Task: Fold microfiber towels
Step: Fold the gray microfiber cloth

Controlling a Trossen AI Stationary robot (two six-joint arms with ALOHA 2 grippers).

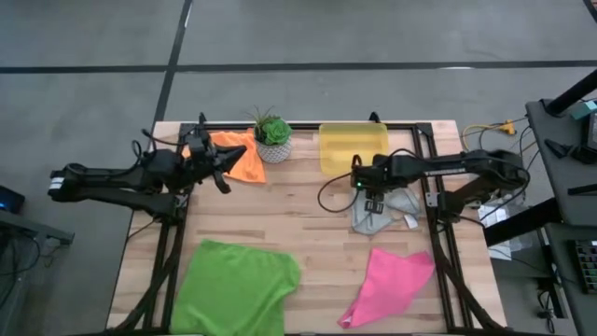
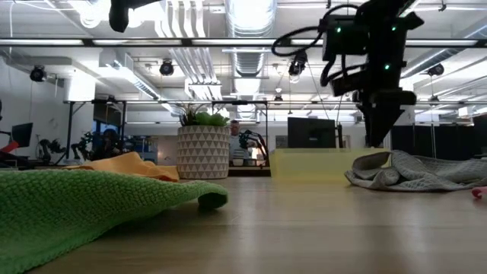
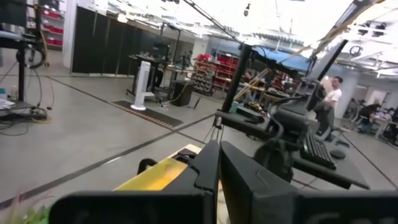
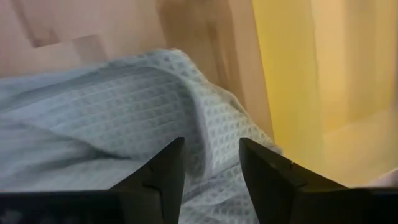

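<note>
My right gripper points down, open, just above the crumpled light grey towel at the table's right middle; its fingers straddle a raised fold without plainly touching it. Raised high at the far left, my left gripper is shut and empty, above the near edge of the orange towel. The green towel lies spread at the near left and the pink towel at the near right. All the towels rest on the tabletop.
A translucent yellow bin stands at the far edge, right behind the grey towel. A potted plant stands beside the orange towel. Bare wood lies in the table's middle. Black frame rails run along the table's sides.
</note>
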